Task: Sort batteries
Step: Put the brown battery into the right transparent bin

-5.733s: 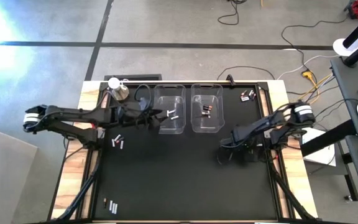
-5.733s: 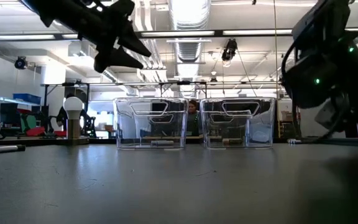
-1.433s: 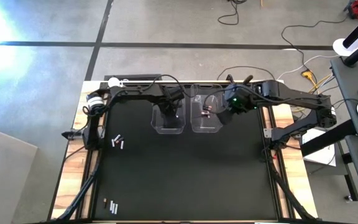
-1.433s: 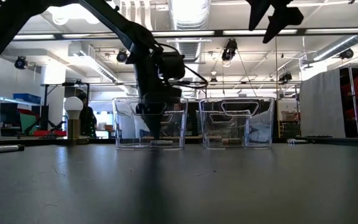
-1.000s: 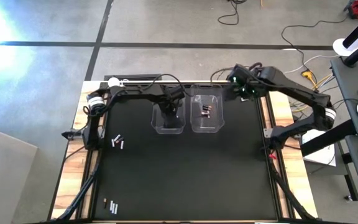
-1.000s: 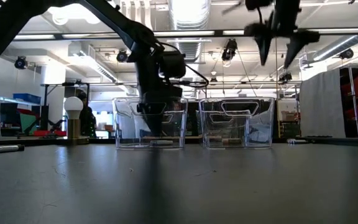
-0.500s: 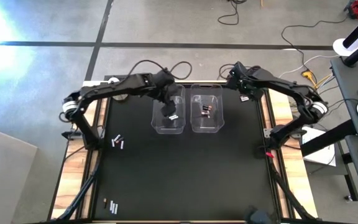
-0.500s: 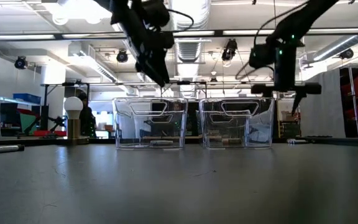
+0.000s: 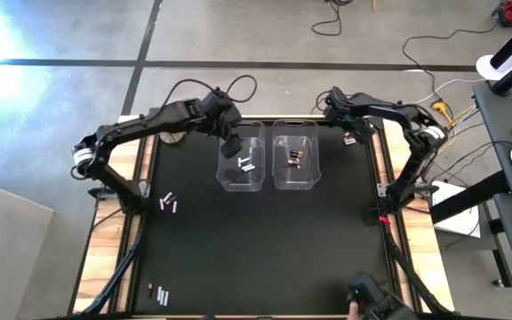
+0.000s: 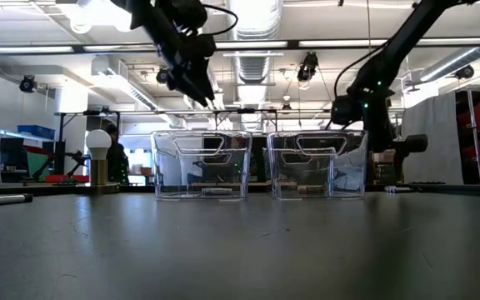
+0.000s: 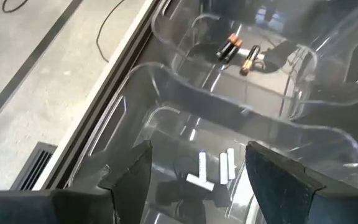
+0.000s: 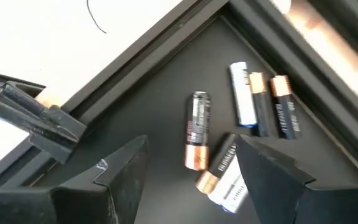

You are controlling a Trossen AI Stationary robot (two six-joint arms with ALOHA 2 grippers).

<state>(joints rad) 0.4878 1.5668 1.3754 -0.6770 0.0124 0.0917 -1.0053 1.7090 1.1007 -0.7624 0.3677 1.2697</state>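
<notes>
- While both arms are raised at the top of the high view, sorting is judged partly done: silvery-white batteries are lying in the left bin, and dark batteries in the right bin.
- Left unsorted: a corner cluster at upper right, a few at mid-left, and a group at lower left.
- Left gripper is held above the left bin, fingers spread, nothing gripped.
- Right gripper is poised over the corner cluster, fingers apart and empty.
- Right wrist view resolves that cluster into about five batteries, mixed pale and dark; from overhead only specks are seen.
- Left wrist view shows four pale cells in the near bin, which the low view barely shows.
</notes>
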